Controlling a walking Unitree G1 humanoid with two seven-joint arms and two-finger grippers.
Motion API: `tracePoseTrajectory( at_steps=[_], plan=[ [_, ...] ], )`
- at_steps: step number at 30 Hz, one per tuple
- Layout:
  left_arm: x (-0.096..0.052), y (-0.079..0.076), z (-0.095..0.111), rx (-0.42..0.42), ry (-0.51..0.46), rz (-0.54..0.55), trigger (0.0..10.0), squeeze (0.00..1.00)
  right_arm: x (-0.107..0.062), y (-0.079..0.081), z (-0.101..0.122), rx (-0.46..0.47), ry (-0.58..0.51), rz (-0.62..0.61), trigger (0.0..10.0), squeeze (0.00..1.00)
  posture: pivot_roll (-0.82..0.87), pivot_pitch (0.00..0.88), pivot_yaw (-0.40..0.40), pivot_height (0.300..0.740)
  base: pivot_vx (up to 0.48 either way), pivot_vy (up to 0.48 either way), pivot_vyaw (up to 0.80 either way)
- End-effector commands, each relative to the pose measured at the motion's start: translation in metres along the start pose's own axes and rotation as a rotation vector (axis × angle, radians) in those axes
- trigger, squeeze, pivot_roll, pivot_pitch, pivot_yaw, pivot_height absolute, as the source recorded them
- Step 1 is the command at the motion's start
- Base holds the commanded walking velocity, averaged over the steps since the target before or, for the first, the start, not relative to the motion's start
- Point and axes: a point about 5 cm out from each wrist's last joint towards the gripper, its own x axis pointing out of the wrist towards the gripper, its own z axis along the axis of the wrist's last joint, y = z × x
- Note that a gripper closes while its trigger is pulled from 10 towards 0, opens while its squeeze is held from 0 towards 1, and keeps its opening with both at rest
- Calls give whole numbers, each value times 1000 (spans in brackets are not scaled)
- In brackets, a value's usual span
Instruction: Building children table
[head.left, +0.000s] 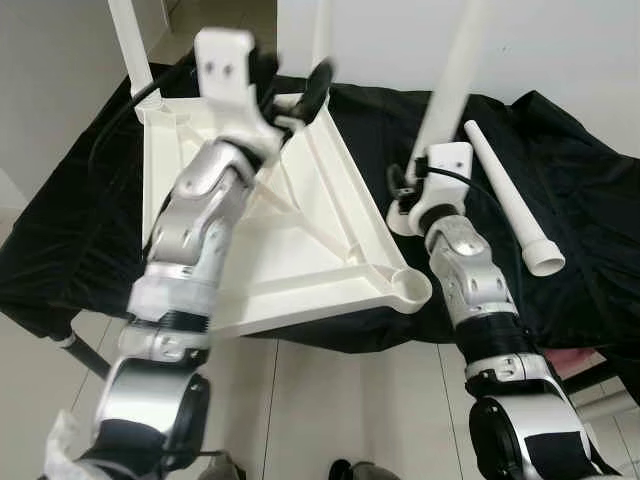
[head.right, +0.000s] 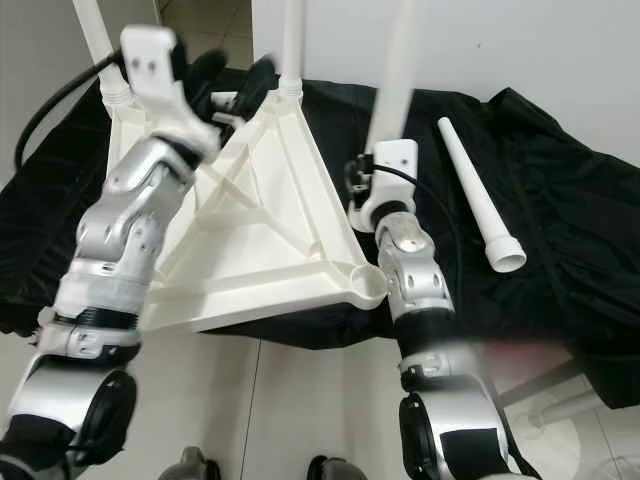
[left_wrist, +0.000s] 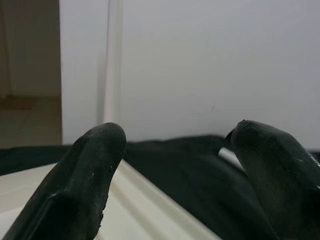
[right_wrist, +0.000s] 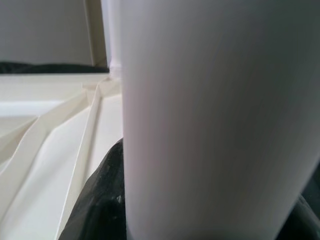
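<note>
Your right gripper (head.left: 408, 190) grips a leg (head.left: 450, 75) upright; left gripper (head.left: 290, 100) gapes empty over the tabletop (head.left: 300, 260).

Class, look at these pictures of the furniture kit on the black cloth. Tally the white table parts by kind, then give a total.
Table tops, upside down: 1
Legs standing in far corners: 2
Legs held upright by the right hand: 1
Legs lying loose on the cloth: 1
Total: 5
</note>
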Motion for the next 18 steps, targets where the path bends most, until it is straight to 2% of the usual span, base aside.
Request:
tracePoseTrajectory(
  at_steps=[1, 2, 3, 7, 10, 15, 18],
  plan=[
    [-1, -10, -1, 33, 1, -96, 10000, 0, -2, -6, 5, 22, -39, -25, 10000, 0, 0, 89, -58, 740, 0, 0, 0],
    [-1, -10, -1, 33, 1, -96, 10000, 0, -2, -6, 5, 22, -39, -25, 10000, 0, 0, 89, -58, 740, 0, 0, 0],
    [-11, -4, -13, 41, 50, -81, 10000, 0, -5, -9, 6, 41, -53, -38, 10000, 0, 2, 90, -56, 740, 0, 0, 0],
    [-21, -2, -26, 58, 106, -93, 10000, 0, -9, -11, 6, 51, -70, -44, 10000, 0, 4, 91, -55, 740, 0, 0, 0],
    [-31, -8, -37, 98, 156, -162, 10000, 0, -13, -9, 5, 60, -81, -24, 10000, 0, 15, 94, -56, 740, 0, 0, 0],
    [-41, -18, -49, 119, 217, -242, 10000, 0, -18, -5, 3, 51, -92, 5, 10000, 0, 17, 95, -56, 740, 0, 0, 0],
    [-47, -27, -59, 137, 263, -288, 10000, 0, -24, -2, 1, -10, -108, 25, 10000, 0, 16, 99, -53, 740, 0, 0, 0]
  ],
)
